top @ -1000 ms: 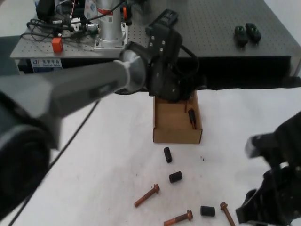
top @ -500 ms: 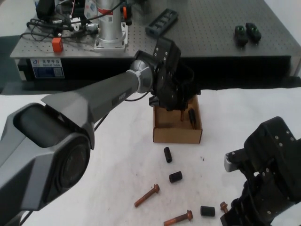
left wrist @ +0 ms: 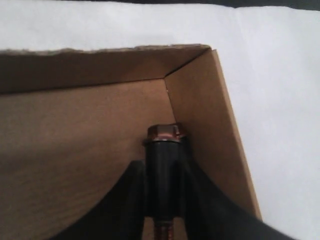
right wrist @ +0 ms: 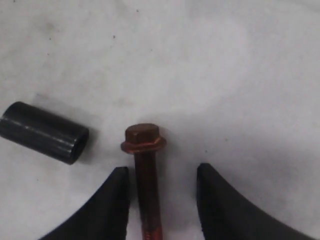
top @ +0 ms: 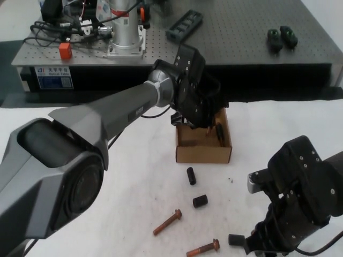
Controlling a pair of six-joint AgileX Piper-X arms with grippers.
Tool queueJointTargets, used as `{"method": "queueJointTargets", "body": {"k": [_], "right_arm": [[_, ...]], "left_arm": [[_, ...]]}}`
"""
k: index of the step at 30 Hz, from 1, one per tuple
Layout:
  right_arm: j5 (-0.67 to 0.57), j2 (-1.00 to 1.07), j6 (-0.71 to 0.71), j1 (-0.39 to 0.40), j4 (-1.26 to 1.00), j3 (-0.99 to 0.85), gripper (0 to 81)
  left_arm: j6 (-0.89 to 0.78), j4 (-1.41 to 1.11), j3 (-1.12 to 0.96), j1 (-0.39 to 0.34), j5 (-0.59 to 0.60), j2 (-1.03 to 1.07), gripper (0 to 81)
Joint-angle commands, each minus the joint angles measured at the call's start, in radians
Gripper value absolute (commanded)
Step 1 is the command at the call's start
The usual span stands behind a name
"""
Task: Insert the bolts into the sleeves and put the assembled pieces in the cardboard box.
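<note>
My left gripper [left wrist: 161, 170] is inside the cardboard box [left wrist: 220, 115], near a corner, shut on a black sleeve [left wrist: 161, 165] with a copper bolt [left wrist: 163, 132] through it. In the high view this arm's wrist [top: 195, 99] hangs over the box [top: 203, 152], where another assembled piece [top: 218, 133] lies. My right gripper [right wrist: 162, 175] is open low over the white cloth, its fingers either side of a copper bolt [right wrist: 145, 150]. A loose black sleeve [right wrist: 45, 132] lies close beside that bolt.
On the cloth in front of the box lie two more sleeves [top: 191, 175] [top: 200, 201], a third sleeve [top: 236, 240] by the right arm [top: 295, 209], and two bolts [top: 167, 222] [top: 203, 248]. A perforated metal bench [top: 241, 37] with gear stands behind.
The right arm has moved left and down over the bolt beside the nearest sleeve, covering it in the high view. The left arm has settled lower over the box.
</note>
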Motion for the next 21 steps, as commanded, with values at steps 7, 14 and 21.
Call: {"method": "queueJointTargets", "body": {"k": [7, 14, 21], "right_arm": [[-0.009, 0.017, -0.012, 0.003, -0.033, -0.009, 1.3], [-0.009, -0.103, 0.027, 0.003, -0.059, -0.009, 1.3], [-0.009, -0.293, 0.08, 0.003, -0.003, -0.009, 1.3]], "left_arm": [[-0.066, -0.002, -0.012, 0.01, 0.11, 0.0, 18.6], [-0.077, -0.002, -0.012, 0.044, 0.16, -0.051, 21.2], [-0.065, 0.002, -0.012, 0.076, 0.201, -0.164, 37.7]]}}
